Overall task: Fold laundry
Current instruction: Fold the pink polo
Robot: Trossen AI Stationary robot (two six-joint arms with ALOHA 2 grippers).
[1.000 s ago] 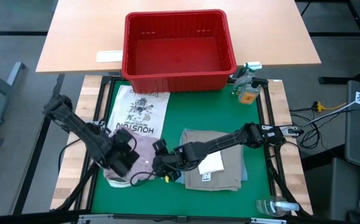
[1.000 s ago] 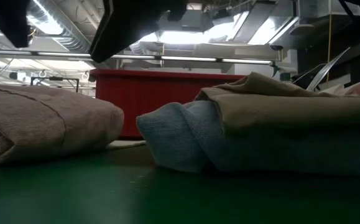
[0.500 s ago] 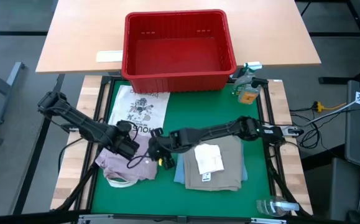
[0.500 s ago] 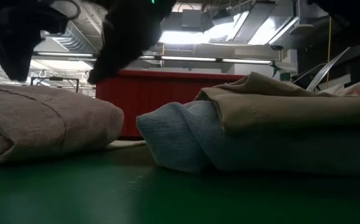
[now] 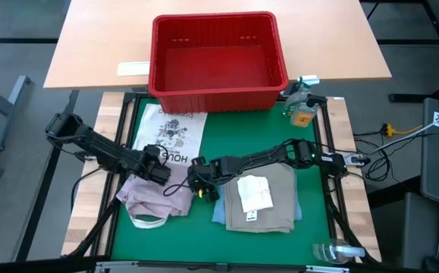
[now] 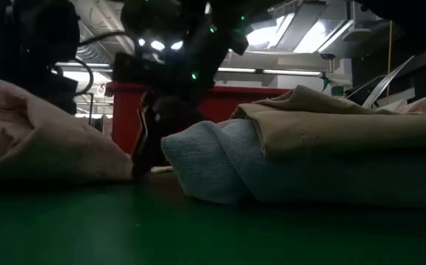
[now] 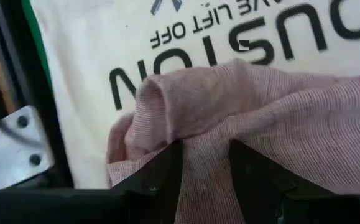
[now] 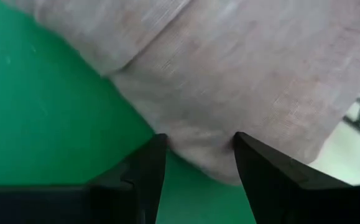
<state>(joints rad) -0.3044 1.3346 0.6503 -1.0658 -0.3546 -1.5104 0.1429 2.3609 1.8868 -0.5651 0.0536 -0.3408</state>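
Shirt (image 5: 157, 199), pink-mauve, lay crumpled on the desk (image 5: 264, 144), partly over a printed white tee (image 5: 170, 136); looked light, limp, best taken at edges. Left claw (image 5: 161, 173) and right claw (image 5: 196, 180) were each still part open at the shirt. Count: one shirt, one tee, one khaki piece (image 5: 261, 199) on one jeans (image 6: 213, 165).

In the low view the pink shirt (image 6: 43, 143) is cut off at the left edge, and dark arm parts hide the red basket's (image 6: 264, 99) left half.
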